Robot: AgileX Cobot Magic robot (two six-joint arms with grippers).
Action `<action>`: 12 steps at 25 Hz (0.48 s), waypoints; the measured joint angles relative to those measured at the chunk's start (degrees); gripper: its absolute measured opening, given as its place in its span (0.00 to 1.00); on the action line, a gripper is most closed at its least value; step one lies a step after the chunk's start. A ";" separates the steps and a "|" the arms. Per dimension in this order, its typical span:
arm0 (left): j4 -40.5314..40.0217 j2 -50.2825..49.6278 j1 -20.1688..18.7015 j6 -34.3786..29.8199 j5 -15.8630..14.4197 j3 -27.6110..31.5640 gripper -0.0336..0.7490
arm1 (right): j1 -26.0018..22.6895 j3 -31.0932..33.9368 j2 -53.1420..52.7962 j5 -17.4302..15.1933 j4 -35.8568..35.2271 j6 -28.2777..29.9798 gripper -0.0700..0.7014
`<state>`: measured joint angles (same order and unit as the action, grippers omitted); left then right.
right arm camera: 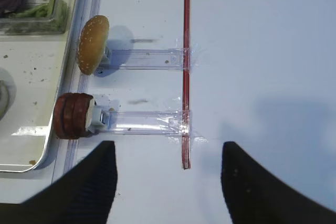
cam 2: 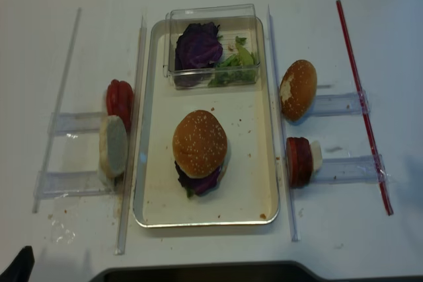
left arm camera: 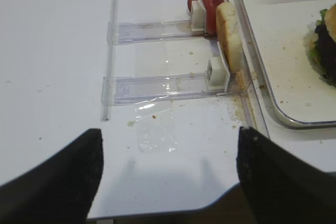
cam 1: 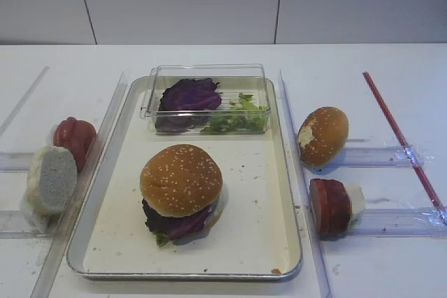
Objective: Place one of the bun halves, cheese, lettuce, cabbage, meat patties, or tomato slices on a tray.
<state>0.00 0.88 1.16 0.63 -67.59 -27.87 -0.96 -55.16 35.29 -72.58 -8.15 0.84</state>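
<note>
The tray (cam 1: 286, 193) lies in the middle of the white desk (cam 1: 391, 68); on it stands a stacked burger, the sesame bun top (cam 1: 181, 179) resting on purple cabbage (cam 1: 183, 225) with a bit of lettuce (cam 1: 161, 238) showing at the lower left edge; the cream floor around it carries crumbs. At the tray's far end sits a clear box (cam 1: 206, 98) holding more purple leaves on its left and green frilly leaves on its right.

Right of the tray, on clear plastic holders, a second sesame bun (cam 1: 323, 135) stands on edge; nearer the camera, patties (cam 1: 330, 206) stand on edge against a white block; a red strip (cam 1: 401, 137) runs along the desk beyond them. Left of the tray, tomato slices (cam 1: 74, 139) stand upright, with a pale bun half (cam 1: 50, 179) just in front of them, touching or nearly so.

The right pincer (right arm camera: 168, 187) hovers over bare desk near the end of the red strip, its dark fingers (right arm camera: 89, 187) spread wide and holding nothing; the left pincer (left arm camera: 168, 177) hangs over the desk's near edge, likewise wide and bare, well apart from the holders.
</note>
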 joint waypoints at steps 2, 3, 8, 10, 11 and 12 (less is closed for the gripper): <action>0.00 0.00 0.00 0.00 0.00 0.00 0.67 | 0.00 1.95 -2.98 -0.12 -0.04 0.00 0.68; 0.38 0.00 0.00 0.00 0.00 0.00 0.67 | 0.00 3.12 -4.48 -0.12 -0.04 0.00 0.68; 0.00 0.00 0.00 0.00 0.00 0.00 0.67 | 0.00 8.26 -10.89 -0.35 -0.04 0.00 0.68; 0.00 0.00 0.00 0.00 0.00 0.00 0.67 | 0.00 10.11 -13.39 -0.35 -0.04 0.00 0.68; 0.00 0.00 0.00 0.00 0.00 0.00 0.67 | 0.00 10.85 -14.56 -0.35 -0.04 0.00 0.68; 0.00 0.00 0.00 0.00 0.00 0.00 0.67 | 0.00 11.83 -15.57 -0.35 -0.04 0.00 0.68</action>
<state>0.00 0.88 1.16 0.63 -67.59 -27.87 -0.96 -43.33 19.72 -72.94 -8.19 0.84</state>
